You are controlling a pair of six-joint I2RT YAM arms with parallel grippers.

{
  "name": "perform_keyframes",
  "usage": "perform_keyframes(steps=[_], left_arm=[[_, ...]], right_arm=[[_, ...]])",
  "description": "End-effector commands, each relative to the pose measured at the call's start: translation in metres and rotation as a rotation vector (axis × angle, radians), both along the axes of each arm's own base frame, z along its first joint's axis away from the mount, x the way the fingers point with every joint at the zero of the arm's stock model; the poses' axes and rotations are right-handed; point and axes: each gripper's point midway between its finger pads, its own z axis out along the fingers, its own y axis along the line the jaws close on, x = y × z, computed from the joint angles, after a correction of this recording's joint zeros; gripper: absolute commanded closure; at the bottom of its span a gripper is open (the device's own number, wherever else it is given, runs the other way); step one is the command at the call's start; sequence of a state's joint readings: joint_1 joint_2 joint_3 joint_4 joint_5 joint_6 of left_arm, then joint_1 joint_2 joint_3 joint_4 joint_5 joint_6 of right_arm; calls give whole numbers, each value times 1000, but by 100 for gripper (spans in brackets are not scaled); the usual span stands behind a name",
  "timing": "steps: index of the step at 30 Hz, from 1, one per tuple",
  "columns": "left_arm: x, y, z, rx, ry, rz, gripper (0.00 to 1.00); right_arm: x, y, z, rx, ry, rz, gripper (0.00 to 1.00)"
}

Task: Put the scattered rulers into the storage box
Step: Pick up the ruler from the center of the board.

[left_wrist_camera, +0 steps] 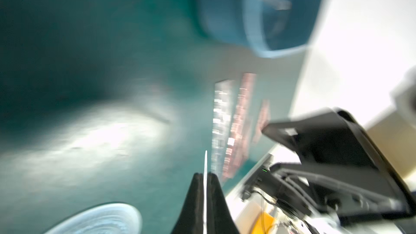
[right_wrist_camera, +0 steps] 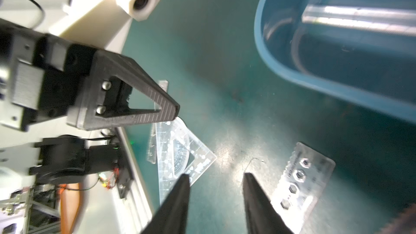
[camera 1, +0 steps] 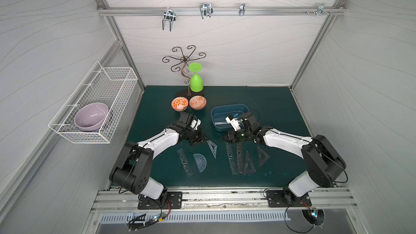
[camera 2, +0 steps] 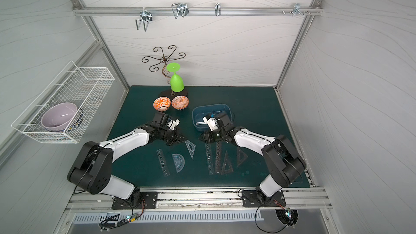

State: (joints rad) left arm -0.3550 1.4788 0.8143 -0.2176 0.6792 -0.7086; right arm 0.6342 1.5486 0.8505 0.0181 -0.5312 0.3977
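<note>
The blue storage box (camera 1: 229,107) (camera 2: 210,107) stands right of centre, and a clear strip ruler (right_wrist_camera: 360,18) lies inside it. My left gripper (camera 1: 203,140) (left_wrist_camera: 205,174) is shut on the corner of a small clear triangle ruler (camera 1: 212,147) (right_wrist_camera: 180,154), seen edge-on between its jaws. My right gripper (camera 1: 225,139) (right_wrist_camera: 216,176) hangs open over bare mat, nothing between its fingers. On the mat lie a short stencil strip (camera 1: 185,162), a protractor (camera 1: 200,162), two long stencil strips (camera 1: 230,156) and two more triangles (camera 1: 248,164).
Two orange patterned bowls (camera 1: 179,104) and an upturned green glass (camera 1: 196,82) on a wire stand sit at the back. A white wire basket (camera 1: 108,86) holding a purple bowl hangs on the left wall. The two grippers are close together near the box's front.
</note>
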Motion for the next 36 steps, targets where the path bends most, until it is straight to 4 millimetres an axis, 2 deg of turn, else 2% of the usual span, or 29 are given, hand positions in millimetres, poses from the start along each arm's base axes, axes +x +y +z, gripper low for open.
perform_keyframes(steps=[1,4,7,11,16,21,26,33,36], left_arm=[[9,-11,43,-181,-107,-49,100],[9,-15,62,-259,-143,-82,100],[10,-19,76,-304,-170,-93,100],[11,-20,80,-328,-177,-96,100],[15,-20,82,-342,-191,-78,100],[18,-19,82,-343,-201,-66,100],[21,-19,81,-334,-207,-58,100],[24,-19,80,-325,-215,-52,100],[25,-19,80,-322,-221,-55,100]], right_arm=[[-12,-4,21,120,135,46,48],[-15,0,38,174,162,95,40],[-17,7,46,220,199,127,39],[-15,14,53,281,234,144,39],[-14,19,53,294,255,155,45],[-11,22,56,313,263,160,58],[-9,23,58,335,276,169,83],[-7,23,62,351,285,169,93],[-4,23,65,358,286,165,100]])
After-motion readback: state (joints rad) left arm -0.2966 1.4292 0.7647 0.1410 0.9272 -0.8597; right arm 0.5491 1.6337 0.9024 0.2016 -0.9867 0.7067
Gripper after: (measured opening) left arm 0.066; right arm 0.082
